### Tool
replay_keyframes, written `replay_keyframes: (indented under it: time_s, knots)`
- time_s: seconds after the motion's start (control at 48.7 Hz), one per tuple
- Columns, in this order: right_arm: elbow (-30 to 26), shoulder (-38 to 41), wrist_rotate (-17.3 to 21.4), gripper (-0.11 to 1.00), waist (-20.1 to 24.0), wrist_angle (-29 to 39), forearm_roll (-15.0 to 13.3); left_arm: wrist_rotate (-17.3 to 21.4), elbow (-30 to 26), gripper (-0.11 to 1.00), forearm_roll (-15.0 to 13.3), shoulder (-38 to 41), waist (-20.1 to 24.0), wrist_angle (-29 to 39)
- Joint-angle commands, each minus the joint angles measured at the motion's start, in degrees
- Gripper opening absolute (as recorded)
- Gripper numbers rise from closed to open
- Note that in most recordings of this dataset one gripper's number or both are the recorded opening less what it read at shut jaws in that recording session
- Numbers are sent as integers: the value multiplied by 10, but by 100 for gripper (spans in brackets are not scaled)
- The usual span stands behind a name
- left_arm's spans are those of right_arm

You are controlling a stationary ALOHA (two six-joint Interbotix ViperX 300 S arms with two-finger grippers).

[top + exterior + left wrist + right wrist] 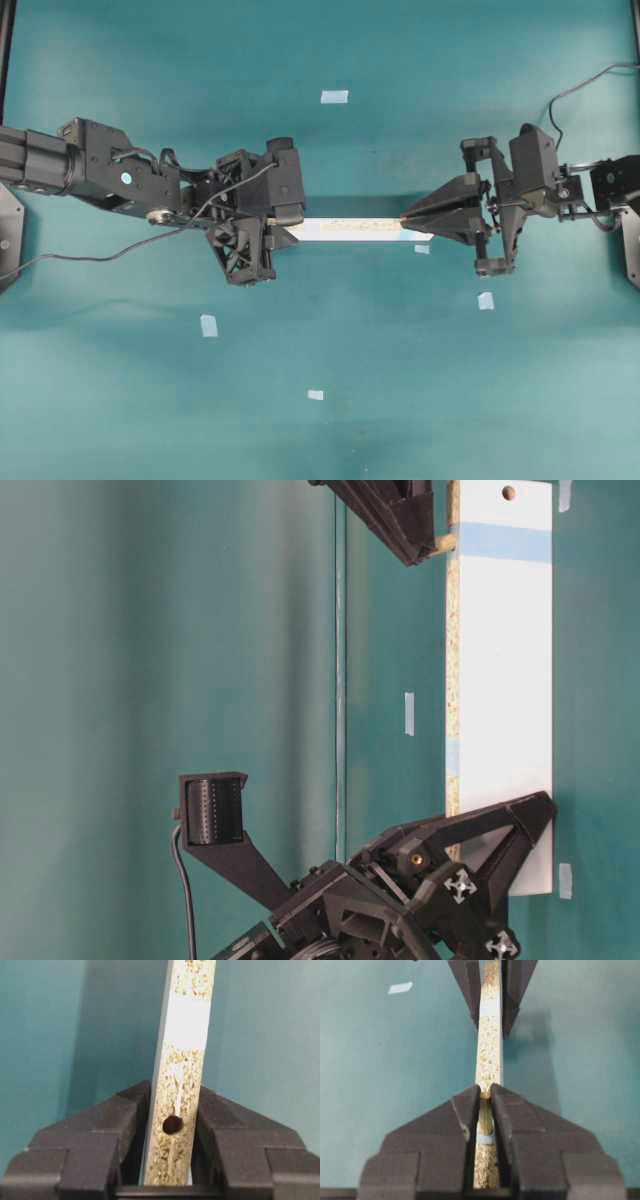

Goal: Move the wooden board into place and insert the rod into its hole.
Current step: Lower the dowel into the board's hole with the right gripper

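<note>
The wooden board (350,229) stands on its long edge above the teal table, running left to right. My left gripper (285,225) is shut on its left end. In the left wrist view the fingers (125,1115) clamp both faces, and a dark hole (173,1124) shows in the speckled edge (182,1070) between them. My right gripper (405,217) is over the board's right end, shut on the rod (485,1112). The rod stands upright at the board's edge (489,1055). The table-level view shows another hole (509,493) in the board's white face (500,680).
Small pale-blue tape squares lie on the table at the back (334,97), front left (209,325), front middle (315,395) and right (486,301), with one just under the board's right end (422,249). Cables trail from both arms.
</note>
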Motion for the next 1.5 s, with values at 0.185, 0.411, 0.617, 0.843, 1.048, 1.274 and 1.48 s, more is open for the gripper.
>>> replay_keyframes:
  time_s: [0.185, 0.411, 0.617, 0.843, 1.048, 1.274, 1.48]
  knots:
    - [12, -4, 2, 9, 7, 15, -1, -4, -6, 23, 1, -4, 9, 1]
    - [16, -4, 2, 9, 8, 28, 0, -4, -6, 23, 1, -4, 9, 1]
    - [6, -4, 7, 9, 14, 83, 0, -4, -6, 23, 1, -4, 8, 2]
    - [-14, -30, 31, 9, 31, 200, -2, -3, -5, 23, 1, -4, 9, 4]
    - [-40, -65, 35, 9, 53, 323, -4, -3, -6, 23, 1, -5, 9, 4]
    - [-42, -66, 37, 9, 61, 329, -4, -4, -6, 23, 1, -7, 8, 4]
    - [-46, -66, 38, 38, 61, 353, -1, -4, -5, 23, 1, -8, 8, 4]
